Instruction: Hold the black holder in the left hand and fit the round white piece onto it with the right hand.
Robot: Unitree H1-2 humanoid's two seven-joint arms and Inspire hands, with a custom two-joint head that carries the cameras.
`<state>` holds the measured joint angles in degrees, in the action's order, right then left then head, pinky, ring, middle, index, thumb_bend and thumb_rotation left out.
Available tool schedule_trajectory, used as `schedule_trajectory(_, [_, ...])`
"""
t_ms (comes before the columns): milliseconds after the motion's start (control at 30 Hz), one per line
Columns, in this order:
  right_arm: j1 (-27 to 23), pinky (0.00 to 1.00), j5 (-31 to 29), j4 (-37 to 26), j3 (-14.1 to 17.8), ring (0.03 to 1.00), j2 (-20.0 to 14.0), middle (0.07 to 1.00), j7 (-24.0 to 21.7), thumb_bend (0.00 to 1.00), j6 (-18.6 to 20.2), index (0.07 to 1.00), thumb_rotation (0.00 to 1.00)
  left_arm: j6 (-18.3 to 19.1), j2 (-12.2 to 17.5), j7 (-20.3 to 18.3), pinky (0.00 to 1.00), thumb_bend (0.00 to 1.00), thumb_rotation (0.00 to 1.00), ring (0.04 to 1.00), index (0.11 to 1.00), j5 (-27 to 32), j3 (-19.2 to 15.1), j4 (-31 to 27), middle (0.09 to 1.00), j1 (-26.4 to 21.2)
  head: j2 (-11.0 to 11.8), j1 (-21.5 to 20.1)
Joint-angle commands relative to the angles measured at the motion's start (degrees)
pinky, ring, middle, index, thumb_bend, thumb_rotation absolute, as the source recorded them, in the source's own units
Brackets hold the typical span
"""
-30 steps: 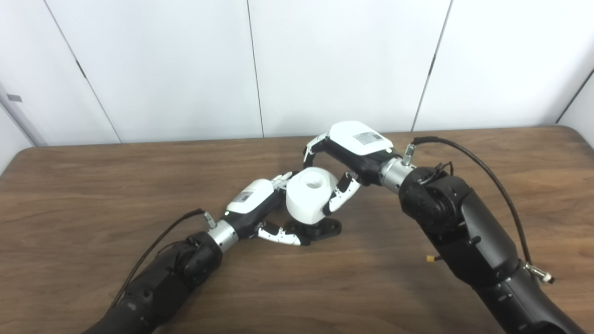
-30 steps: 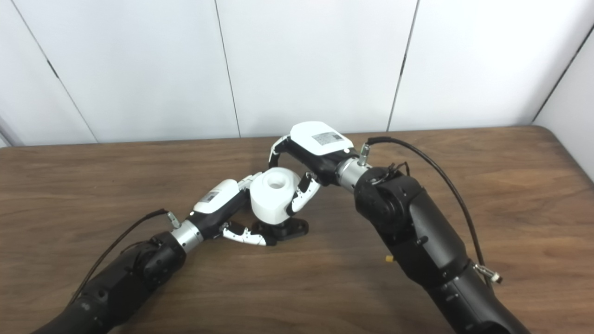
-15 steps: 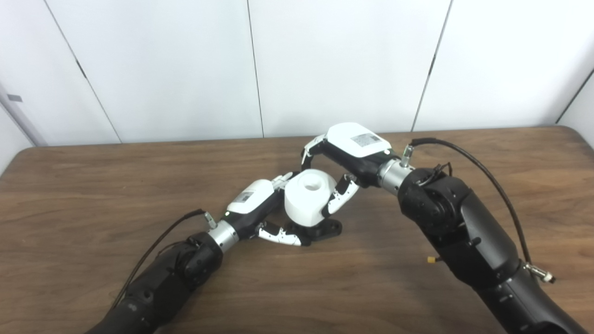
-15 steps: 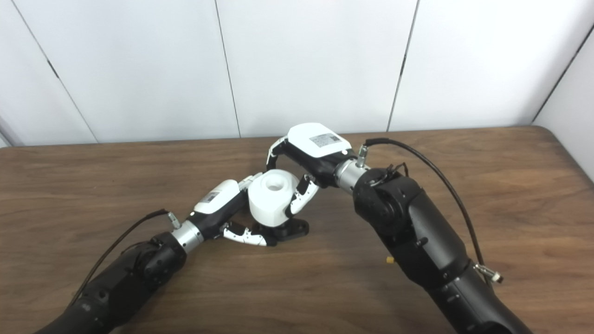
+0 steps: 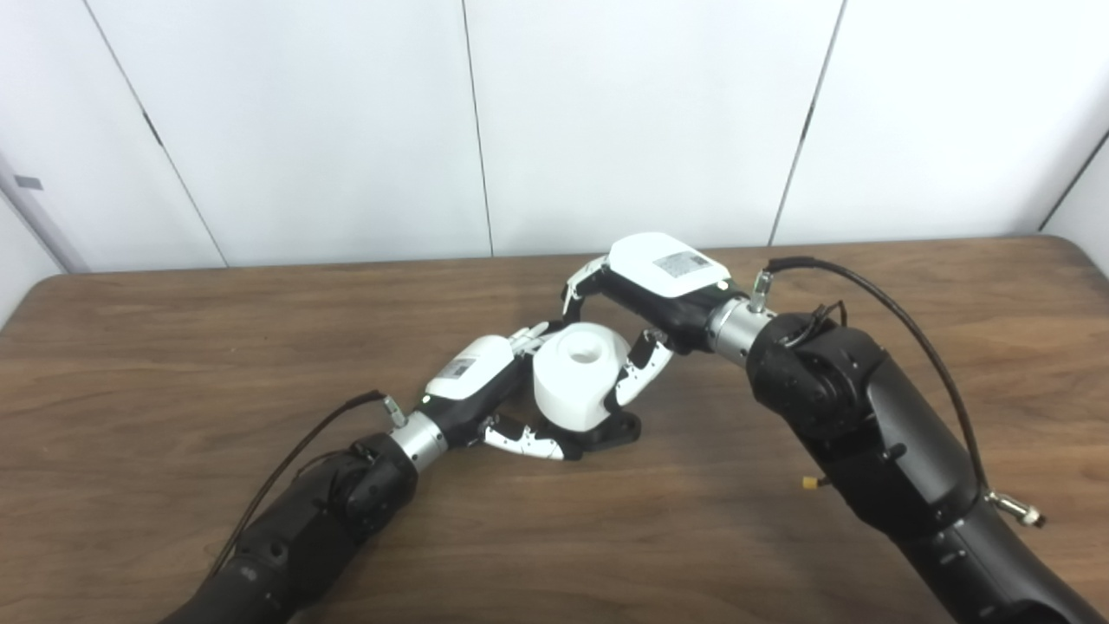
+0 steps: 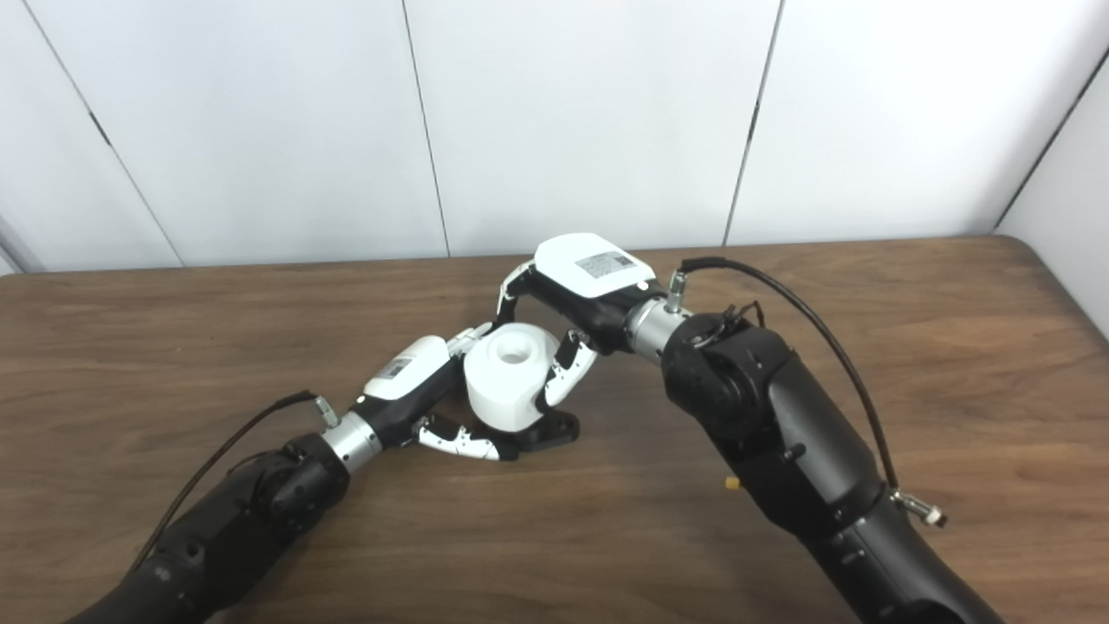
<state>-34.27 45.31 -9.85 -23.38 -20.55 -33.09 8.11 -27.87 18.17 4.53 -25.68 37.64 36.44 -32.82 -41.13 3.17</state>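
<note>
The black holder sits flat on the wooden table at the middle. My left hand is shut on it, thumb along its near side. The round white piece, with a hole in its top, sits low on the holder and hides most of it. My right hand is shut on the white piece from above and behind, fingers on its far side and thumb on its right side. The same things show in the right eye view: holder, white piece, left hand, right hand.
A black cable loops off my right wrist above the table. White wall panels stand behind the far table edge.
My right hand has lowered the white piece onto the holder; the gap showing the holder's post has closed. My left hand has stayed in place.
</note>
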Motion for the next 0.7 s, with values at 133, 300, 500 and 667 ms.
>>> schedule_trajectory(133, [-2.50, 0.89, 0.29, -1.19, 0.03, 0.850, -1.35, 0.785, -1.76, 0.53, -0.84, 0.477, 0.14, 1.51, -0.42, -5.90, 1.00, 0.52, 0.06, 1.000, 0.483, -5.79, 3.38, 1.96, 0.935, 3.91, -0.07, -0.19])
schedule_trajectory(300, [-2.80, 0.89, 0.31, -1.17, 0.44, 0.852, -1.66, 0.784, -2.17, 0.53, -0.90, 0.478, 0.14, 1.70, -0.13, -6.45, 1.00, 0.52, 0.06, 1.000, 0.483, -5.50, 3.25, 1.18, 0.936, 4.13, -0.18, -0.22])
schedule_trajectory(500, [-2.80, 0.90, 0.30, -1.15, 0.58, 0.850, -1.86, 0.782, -2.28, 0.53, -1.17, 0.478, 0.14, 1.54, -0.07, -6.49, 1.00, 0.52, 0.07, 1.000, 0.482, -5.50, 3.26, 1.36, 0.939, 4.05, -0.32, -0.05])
schedule_trajectory(667, [-2.65, 0.90, 0.15, -0.78, 0.35, 0.850, -1.78, 0.786, -2.36, 0.53, -1.29, 0.478, 0.14, 1.98, -0.20, -6.67, 1.00, 0.52, 0.06, 1.000, 0.483, -5.30, 3.05, 1.03, 0.937, 4.06, -0.36, 0.04])
